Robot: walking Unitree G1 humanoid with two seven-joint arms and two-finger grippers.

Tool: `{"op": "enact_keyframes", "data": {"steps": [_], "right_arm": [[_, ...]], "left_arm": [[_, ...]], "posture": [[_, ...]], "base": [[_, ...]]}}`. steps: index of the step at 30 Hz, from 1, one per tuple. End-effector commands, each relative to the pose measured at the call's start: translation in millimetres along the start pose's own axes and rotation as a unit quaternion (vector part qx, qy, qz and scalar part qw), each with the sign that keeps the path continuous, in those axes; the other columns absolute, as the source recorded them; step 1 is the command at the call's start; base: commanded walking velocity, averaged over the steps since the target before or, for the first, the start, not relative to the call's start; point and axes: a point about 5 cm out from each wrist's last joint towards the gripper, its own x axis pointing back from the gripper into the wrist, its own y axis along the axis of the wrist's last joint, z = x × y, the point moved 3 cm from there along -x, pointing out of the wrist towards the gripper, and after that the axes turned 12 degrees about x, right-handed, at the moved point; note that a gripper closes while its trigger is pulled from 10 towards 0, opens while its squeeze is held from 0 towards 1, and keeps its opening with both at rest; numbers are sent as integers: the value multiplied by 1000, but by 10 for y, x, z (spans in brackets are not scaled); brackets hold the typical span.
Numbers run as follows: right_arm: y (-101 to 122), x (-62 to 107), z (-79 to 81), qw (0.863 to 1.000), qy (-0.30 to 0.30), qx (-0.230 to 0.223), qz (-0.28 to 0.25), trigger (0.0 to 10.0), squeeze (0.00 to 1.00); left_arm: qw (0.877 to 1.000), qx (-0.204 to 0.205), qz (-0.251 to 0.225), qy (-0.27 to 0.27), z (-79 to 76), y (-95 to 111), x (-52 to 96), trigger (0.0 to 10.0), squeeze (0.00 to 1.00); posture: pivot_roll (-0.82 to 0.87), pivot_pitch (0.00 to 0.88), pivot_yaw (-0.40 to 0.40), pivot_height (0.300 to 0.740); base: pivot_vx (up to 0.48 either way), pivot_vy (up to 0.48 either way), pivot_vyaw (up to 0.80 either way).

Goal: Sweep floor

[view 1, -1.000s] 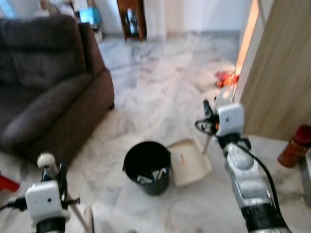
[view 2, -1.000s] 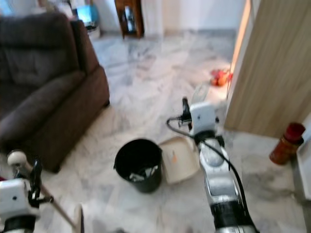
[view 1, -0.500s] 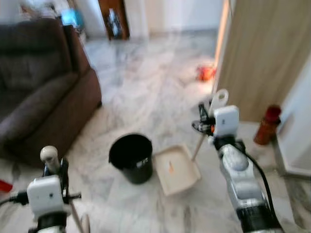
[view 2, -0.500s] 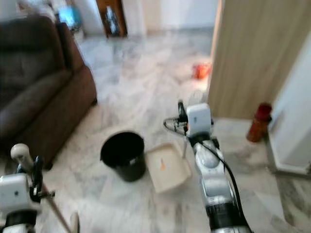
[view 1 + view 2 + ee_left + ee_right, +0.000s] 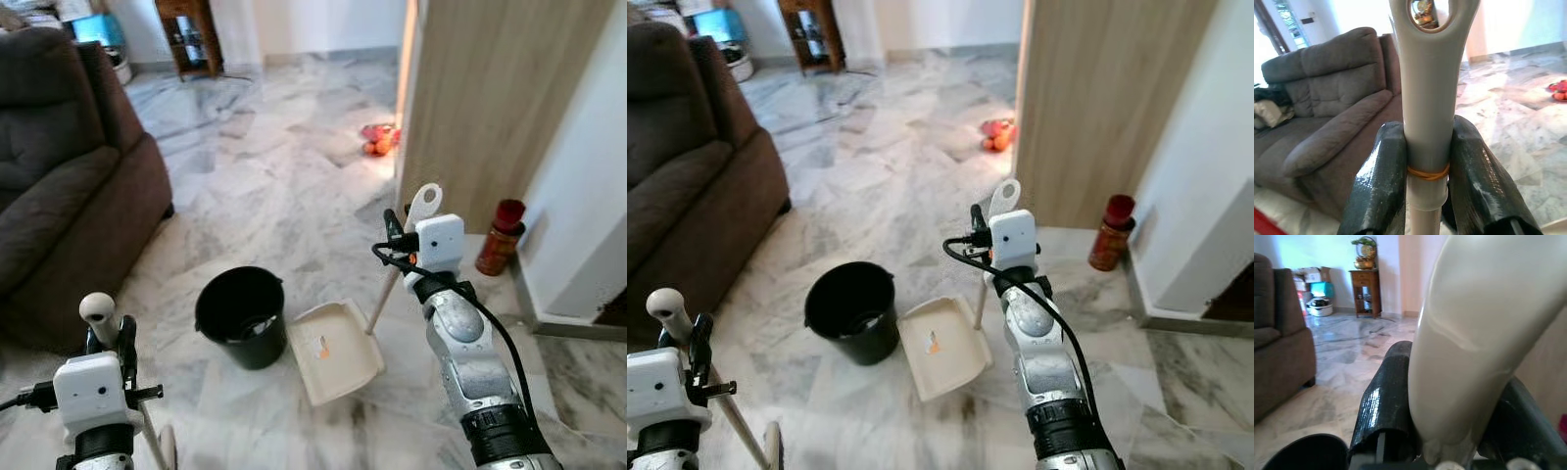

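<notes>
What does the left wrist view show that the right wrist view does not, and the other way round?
Left wrist view: the left gripper clamps the broom handle, which has an orange rubber band around it. Right wrist view: the right gripper clamps the dustpan handle; black bucket, wooden side table. Both: brown sofa, marble floor.

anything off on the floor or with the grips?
Grips look fine. An orange scrap sits in the dustpan, not yet in the black bin. Red-orange objects lie loose on the floor by the wooden panel.
</notes>
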Motion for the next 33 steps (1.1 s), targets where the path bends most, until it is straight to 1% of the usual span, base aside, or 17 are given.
{"op": "enact_keyframes", "data": {"steps": [1,2,10,13,15,21,29,32,33], "right_arm": [[124,-48,36,1000,0,-2,-28,10000,0],[79,-40,42,1000,-2,-1,-22,10000,0],[-63,-4,50,1000,-3,4,-7,10000,0],[-153,34,40,1000,0,9,3,10000,0],[-179,67,-12,1000,-3,15,5,10000,0],[-166,44,-63,1000,-14,17,4,10000,0],[-111,0,-14,1000,-5,15,-5,10000,0],[-116,4,5,1000,-1,12,-4,10000,0],[-129,11,14,1000,0,12,-3,10000,0]], "left_arm": [[1000,-17,-11,0,47,24,-26,10000,0],[1000,-17,-10,0,55,11,-35,10000,0],[1000,-17,-11,-2,63,-5,-63,10000,0],[1000,-18,-14,-4,64,-3,-83,10000,0],[1000,-18,-15,-2,74,-3,-84,10000,0],[1000,-16,-16,-1,58,-10,-92,10000,0],[1000,-16,-12,-1,16,-33,-89,10000,0],[1000,-13,-4,-1,25,-63,-88,10000,0],[1000,-13,5,-8,21,-97,-89,10000,0]], "posture": [[-27,8,113,740],[-27,4,114,740],[-34,0,119,740],[-37,0,119,740],[-40,0,122,740],[-44,0,116,740],[-36,0,107,740],[-33,0,106,740],[-33,0,106,740]], "base": [[0,0,-756],[0,0,-756],[0,0,-752],[0,0,-750],[0,0,-750],[0,0,-748],[0,0,-746],[0,0,-746],[0,0,-744]]}}
